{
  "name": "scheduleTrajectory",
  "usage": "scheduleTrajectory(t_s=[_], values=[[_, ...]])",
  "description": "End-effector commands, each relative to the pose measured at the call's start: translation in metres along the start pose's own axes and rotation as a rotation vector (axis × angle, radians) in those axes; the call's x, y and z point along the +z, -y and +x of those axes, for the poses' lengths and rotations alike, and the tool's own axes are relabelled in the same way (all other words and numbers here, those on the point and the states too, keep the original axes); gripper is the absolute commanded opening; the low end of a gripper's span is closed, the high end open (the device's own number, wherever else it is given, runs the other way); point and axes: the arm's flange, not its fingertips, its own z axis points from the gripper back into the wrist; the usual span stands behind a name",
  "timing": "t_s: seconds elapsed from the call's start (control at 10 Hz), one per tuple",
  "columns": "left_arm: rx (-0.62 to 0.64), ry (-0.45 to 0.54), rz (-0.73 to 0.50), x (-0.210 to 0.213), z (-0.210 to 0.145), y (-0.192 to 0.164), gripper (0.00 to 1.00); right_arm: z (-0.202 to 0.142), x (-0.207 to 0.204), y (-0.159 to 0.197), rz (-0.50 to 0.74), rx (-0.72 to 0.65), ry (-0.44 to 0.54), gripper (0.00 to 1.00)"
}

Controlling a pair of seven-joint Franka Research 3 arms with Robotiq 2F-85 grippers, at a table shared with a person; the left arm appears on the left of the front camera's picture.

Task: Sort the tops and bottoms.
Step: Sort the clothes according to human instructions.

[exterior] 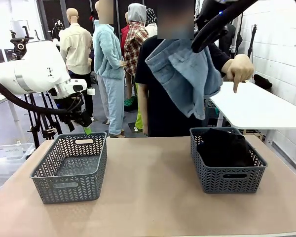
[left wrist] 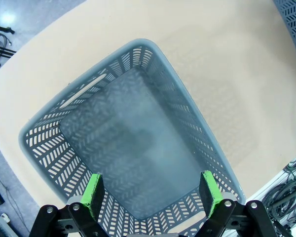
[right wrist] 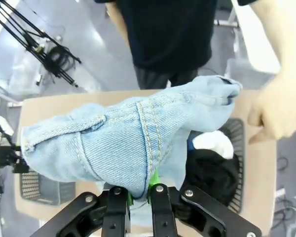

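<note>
Pale denim bottoms, soft and crumpled, hang long axis vertical, high above the table's far right, pinched in the right gripper, while the left gripper gapes wide over the left lattice-walled grey basket.

Bench: tan surface, bearing both baskets.
Left basket: grey, perforated walls.
Right basket: grey, same pattern.
White side table: behind, possibly unoccupied.
</note>
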Motion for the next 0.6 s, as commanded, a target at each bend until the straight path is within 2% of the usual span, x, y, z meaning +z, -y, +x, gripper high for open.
scheduleTrajectory(t_s=[0.0,0.3,0.5], values=[[0.005,0.005,-0.01,0.001,0.0,-0.001,1.0,-0.03,-0.027,0.026,-0.004,-0.034,-0.113,0.0],[0.005,0.005,-0.01,0.001,0.0,-0.001,1.0,-0.08,-0.052,0.086,-0.072,-0.153,-0.208,0.0],[0.005,0.005,-0.01,0.001,0.0,-0.001,1.0,-0.1,-0.053,0.124,-0.153,-0.211,-0.197,0.0]])
